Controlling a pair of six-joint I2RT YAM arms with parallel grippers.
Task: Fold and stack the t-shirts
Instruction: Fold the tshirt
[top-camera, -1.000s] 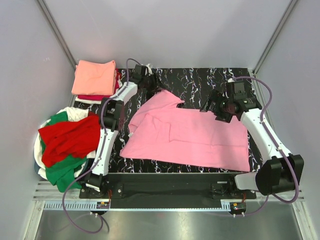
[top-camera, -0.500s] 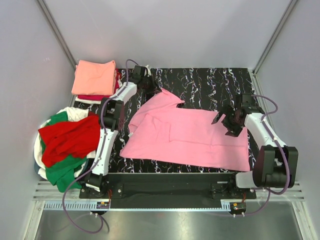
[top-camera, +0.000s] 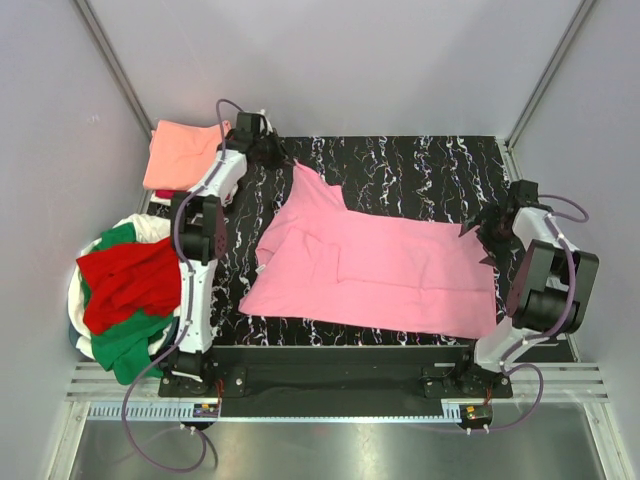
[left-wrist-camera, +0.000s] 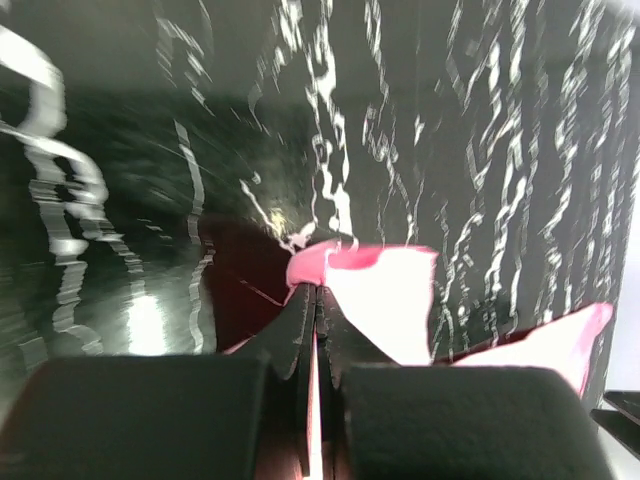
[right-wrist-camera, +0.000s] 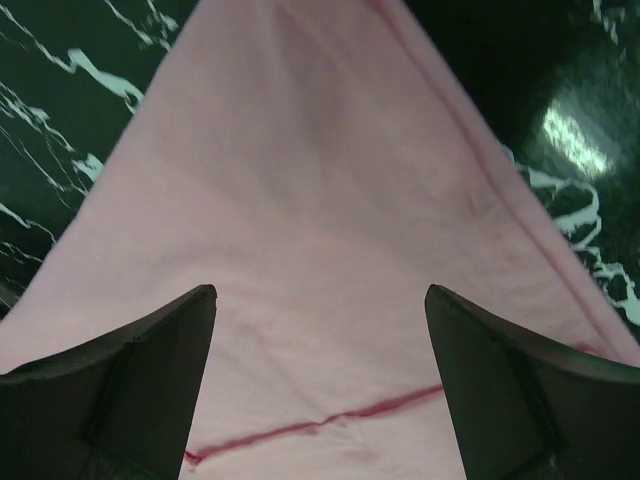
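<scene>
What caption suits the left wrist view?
Left gripper pinching a pink shirt corner over the marbled table.

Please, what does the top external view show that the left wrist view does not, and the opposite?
Only the top external view shows the whole pink t-shirt spread out, the folded salmon-orange t-shirt at the far left, the heap of red, green and white t-shirts, and the right gripper at the shirt's right edge. Only the left wrist view shows, close up, the left gripper pinched shut on a corner of pink cloth. Both show the pink shirt and the black marbled table.
</scene>
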